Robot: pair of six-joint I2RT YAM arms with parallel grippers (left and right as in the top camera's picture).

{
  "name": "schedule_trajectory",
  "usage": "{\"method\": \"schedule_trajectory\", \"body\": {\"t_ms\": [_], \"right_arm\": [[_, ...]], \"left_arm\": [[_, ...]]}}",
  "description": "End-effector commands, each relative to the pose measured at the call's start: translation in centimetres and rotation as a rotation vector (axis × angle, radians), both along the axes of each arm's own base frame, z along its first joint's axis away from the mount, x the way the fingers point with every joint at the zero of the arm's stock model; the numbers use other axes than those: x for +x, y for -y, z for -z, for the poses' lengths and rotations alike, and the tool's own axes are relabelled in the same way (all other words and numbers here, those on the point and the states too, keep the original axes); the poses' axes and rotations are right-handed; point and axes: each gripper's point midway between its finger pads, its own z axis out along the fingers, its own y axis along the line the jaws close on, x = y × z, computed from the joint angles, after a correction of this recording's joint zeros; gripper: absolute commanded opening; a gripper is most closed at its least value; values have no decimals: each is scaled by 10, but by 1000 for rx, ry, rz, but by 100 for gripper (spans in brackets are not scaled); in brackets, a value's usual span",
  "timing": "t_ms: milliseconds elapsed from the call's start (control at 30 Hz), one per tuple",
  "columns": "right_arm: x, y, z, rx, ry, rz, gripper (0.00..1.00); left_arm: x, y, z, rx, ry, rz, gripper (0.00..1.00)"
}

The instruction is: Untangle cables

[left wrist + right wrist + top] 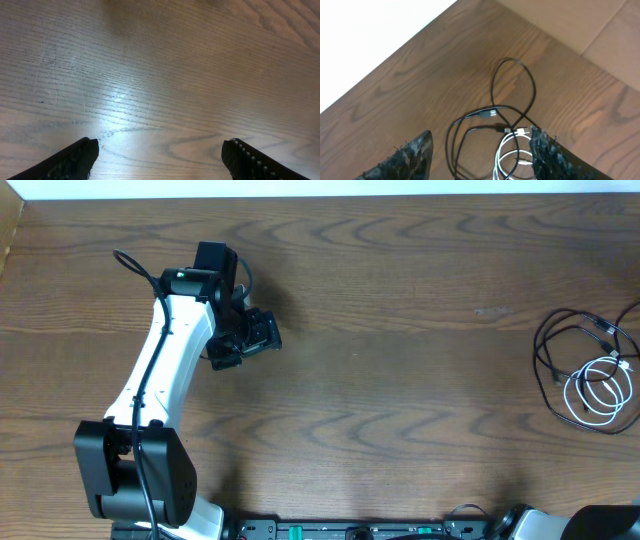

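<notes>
The cables lie in a loose tangle at the table's far right edge: black cords [601, 328] looped over a coiled white cord [597, 390]. In the right wrist view the black cords [487, 112] and the white cord [497, 154] rest on the wood well below and off to the side of my right gripper [481, 137], which is open, its fingers apart and holding nothing. My left gripper [245, 335] hovers over the left half of the table, far from the cables. It is open [160, 150] with only bare wood between its fingers.
The wooden table [400, 380] ends at a white wall along the back. The left arm's white link [165, 365] and black base [135, 470] occupy the front left. The right arm's base [600, 525] shows at the bottom right edge.
</notes>
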Motion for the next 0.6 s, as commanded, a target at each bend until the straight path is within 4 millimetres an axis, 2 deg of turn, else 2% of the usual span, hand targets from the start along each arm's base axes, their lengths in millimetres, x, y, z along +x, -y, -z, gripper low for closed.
{"method": "schedule_trajectory", "body": {"t_ms": [0, 67, 167, 200, 233, 300, 400, 433, 467, 567], "right_arm": [[7, -9, 13, 62, -8, -54, 60], [9, -16, 21, 103, -24, -81, 63], [16, -40, 38, 222, -37, -175, 69], [19, -51, 44, 274, -39, -215, 71], [24, -69, 50, 349, -39, -277, 80], [29, -86, 56, 414, -42, -334, 86], [43, -122, 63, 497, -37, -481, 93], [47, -134, 64, 508, -38, -541, 94], [53, -158, 67, 506, -47, -656, 97], [57, -191, 76, 468, -95, -795, 99]], "left_arm": [[-3, -2, 3, 15, -12, 6, 84], [-3, -2, 3, 15, -12, 6, 84], [-1, -1, 3, 13, -3, 8, 84], [0, 2, 2, 3, 5, 12, 84], [3, 7, 1, -14, 16, 19, 84], [6, 17, -1, -49, 33, 34, 84], [15, 40, -6, -108, 88, 82, 84], [17, 46, -7, -111, 106, 100, 84], [20, 57, -8, -108, 136, 130, 84], [24, 60, -5, -25, 174, 165, 85]]}}
